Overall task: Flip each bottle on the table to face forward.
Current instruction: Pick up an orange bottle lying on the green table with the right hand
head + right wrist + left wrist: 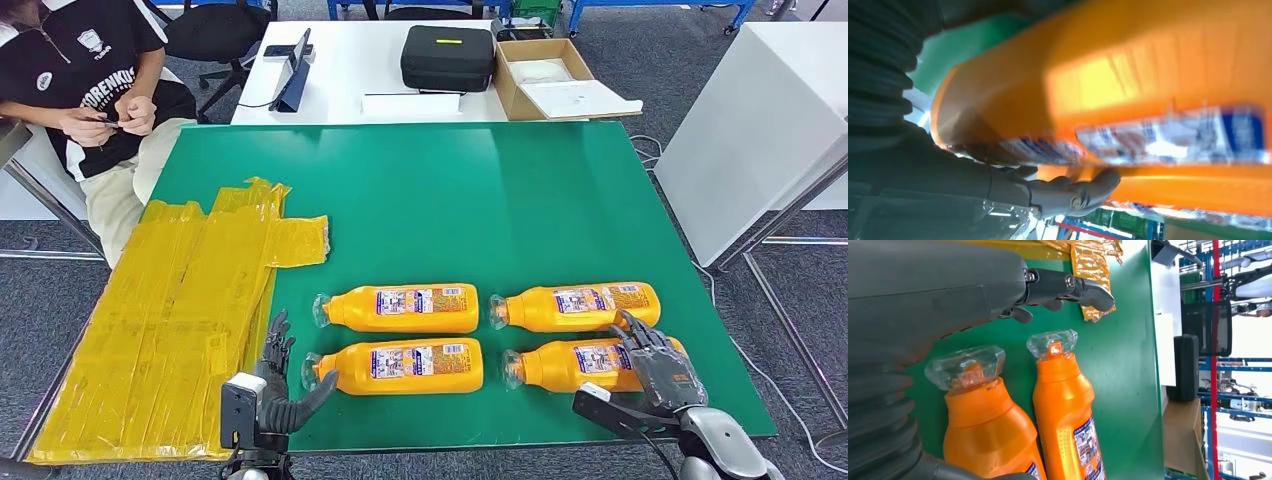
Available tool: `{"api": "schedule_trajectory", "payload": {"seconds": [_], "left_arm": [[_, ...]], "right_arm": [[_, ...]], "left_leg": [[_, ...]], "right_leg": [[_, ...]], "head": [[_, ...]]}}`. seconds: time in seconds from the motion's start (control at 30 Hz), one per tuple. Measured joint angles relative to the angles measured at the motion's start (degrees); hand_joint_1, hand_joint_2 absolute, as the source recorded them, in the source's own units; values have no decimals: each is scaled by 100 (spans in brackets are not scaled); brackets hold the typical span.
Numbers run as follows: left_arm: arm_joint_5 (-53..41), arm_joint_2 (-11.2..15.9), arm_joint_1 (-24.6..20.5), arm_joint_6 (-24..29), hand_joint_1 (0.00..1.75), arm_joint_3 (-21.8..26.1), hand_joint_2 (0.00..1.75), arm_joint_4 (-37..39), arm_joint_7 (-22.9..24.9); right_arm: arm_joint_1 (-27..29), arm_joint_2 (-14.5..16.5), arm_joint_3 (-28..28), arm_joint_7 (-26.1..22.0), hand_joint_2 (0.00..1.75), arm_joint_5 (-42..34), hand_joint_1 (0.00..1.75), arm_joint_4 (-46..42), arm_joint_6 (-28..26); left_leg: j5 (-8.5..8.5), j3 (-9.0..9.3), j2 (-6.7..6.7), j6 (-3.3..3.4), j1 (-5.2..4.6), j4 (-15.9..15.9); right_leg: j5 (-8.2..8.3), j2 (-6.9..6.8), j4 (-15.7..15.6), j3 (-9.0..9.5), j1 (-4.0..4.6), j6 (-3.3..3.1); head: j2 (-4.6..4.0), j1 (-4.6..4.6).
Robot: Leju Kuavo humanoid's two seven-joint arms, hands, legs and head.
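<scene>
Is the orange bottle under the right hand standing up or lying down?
Lying down: the near-right bottle rests on its side on the green table, cap pointing left, right hand on it.

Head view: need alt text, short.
Four orange bottles lie on their sides in two rows on a green table. The right hand rests on the near-right bottle; the left hand hovers open beside yellow sheets.

Grey carpet (560, 30) covers the floor. The green desk (450, 200) stands in the middle, with a white table (350, 70) touching its far edge and carrying a black case (447, 57), an open cardboard box (540, 75) and a tablet on a stand (296, 70). Another white table (760, 120) stands at the right. A person (85, 90) sits at the far left.
</scene>
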Motion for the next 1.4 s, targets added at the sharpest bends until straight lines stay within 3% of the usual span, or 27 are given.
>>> {"api": "schedule_trajectory", "payload": {"seconds": [0.03,0.07,0.23,0.77,1.0,1.4], "left_arm": [[13,3,1,14,0,-14,175,3,-1],[25,7,2,27,0,-27,175,6,-1],[117,40,1,122,0,-75,175,35,-14],[272,139,1,329,0,-197,175,55,-39],[274,162,1,348,0,-220,175,55,-40],[260,177,-3,398,0,-219,175,55,-29]], "right_arm": [[-3,-3,8,4,175,-2,137,11,2],[-11,-8,14,7,175,-7,142,21,5],[-112,-20,59,-28,175,-52,149,115,20],[-455,98,193,-80,175,4,147,434,23],[-545,154,198,-134,175,55,173,531,-4],[-652,336,204,-954,175,-831,175,656,-220]], "left_leg": [[3,2,-2,2,0,0],[5,5,-4,4,0,0],[8,10,-13,5,0,1],[0,15,-10,0,1,0],[-1,16,-5,-1,2,0],[-2,21,2,-2,4,0]], "right_leg": [[0,-1,0,1,0,0],[0,-2,0,3,0,0],[1,-3,0,9,0,1],[-1,-1,0,9,1,1],[-1,1,0,10,2,1],[-1,7,1,11,2,0]], "head": [[0,1],[0,1],[-1,1],[0,1],[-1,2],[-1,2]]}}
